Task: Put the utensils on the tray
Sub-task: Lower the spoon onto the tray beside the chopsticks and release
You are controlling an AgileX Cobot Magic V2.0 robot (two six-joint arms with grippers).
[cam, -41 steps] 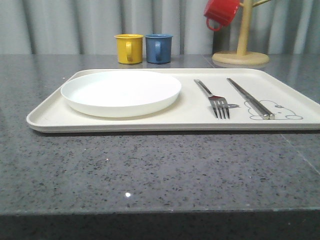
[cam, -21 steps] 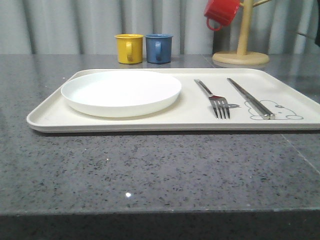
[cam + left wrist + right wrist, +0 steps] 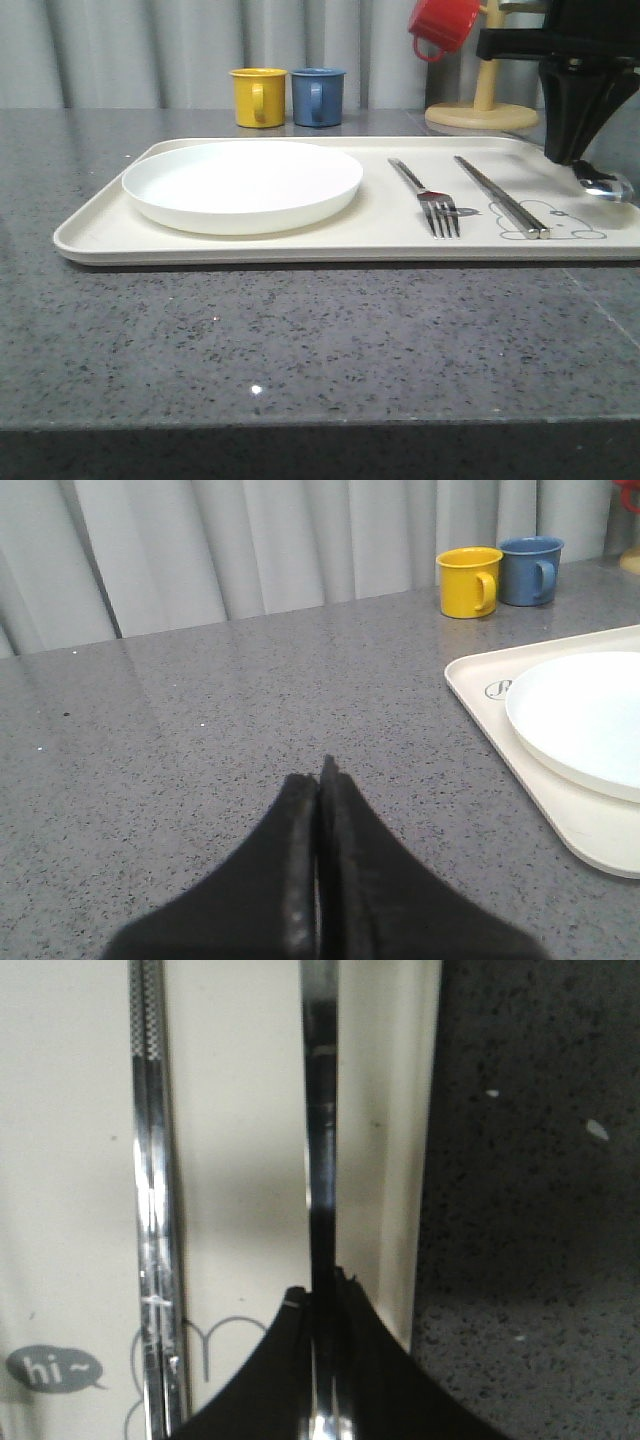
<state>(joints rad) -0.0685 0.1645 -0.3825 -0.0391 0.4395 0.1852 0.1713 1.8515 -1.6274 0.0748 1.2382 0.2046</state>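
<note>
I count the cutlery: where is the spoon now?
In the front view the spoon is held in the right gripper over the tray's right end, beside the chopsticks.

Silver fork (image 3: 432, 198) and chopsticks (image 3: 500, 196) flat on cream tray (image 3: 300, 245), spoon (image 3: 604, 185) over its right edge

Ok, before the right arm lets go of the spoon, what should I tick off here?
1. Right gripper clamped on spoon: ok.
2. Spoon over the tray, inside its rim: ok, though near the right edge.
3. Spoon clear of chopsticks: ok.
4. Fork already on tray: ok.
5. Spoon bowl touching the tray surface: cannot tell.
6. Left gripper shut, away from the tray: ok.
</note>
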